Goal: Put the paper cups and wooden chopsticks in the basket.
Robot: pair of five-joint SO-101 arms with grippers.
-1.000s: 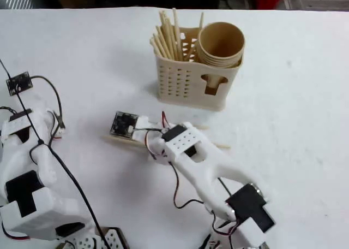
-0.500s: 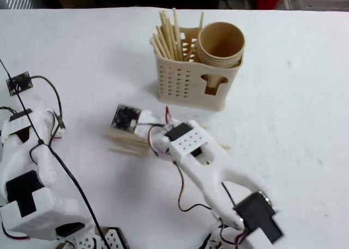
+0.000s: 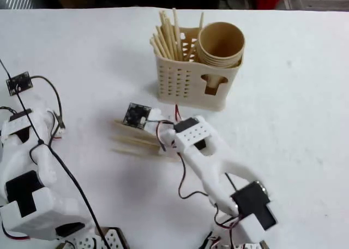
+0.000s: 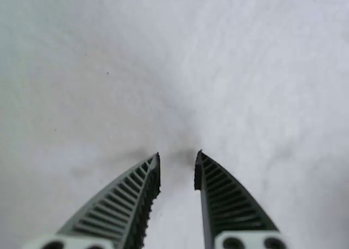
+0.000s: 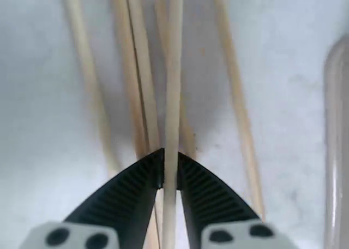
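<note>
Right pincer (image 5: 170,156) is closed nearly all the way on a single chopstick (image 5: 173,96), its jaws pinching the stick with only that stick's thickness between them, while the left pincer (image 4: 177,161) stands slightly parted over bare desk (image 3: 294,96) with nothing in it. On the desk the basket (image 3: 191,85) sits upright, and the stacked paper cups (image 3: 221,41) are already nested in one of its compartments. Beside the cups, a bundle of standing chopsticks (image 3: 169,33) leans in the neighbouring compartment. The loose chopsticks (image 3: 133,142) lie flat in a rough row on the arms' side of the basket, near it but not touching, and the gripped one runs among them. The grip looks to sit toward one end of the stick, not its middle, so the long free end may droop, swing or twist in the jaws on the way to the basket. That end could also catch the basket rim or knock the standing bundle, and a neighbouring stick lying against the gripped one might be dragged along. The right arm (image 3: 212,161) is stretched forward and low from its base toward the basket, wrist pitched down over the row. The left arm (image 3: 27,172) is folded back, well apart from the basket.
</note>
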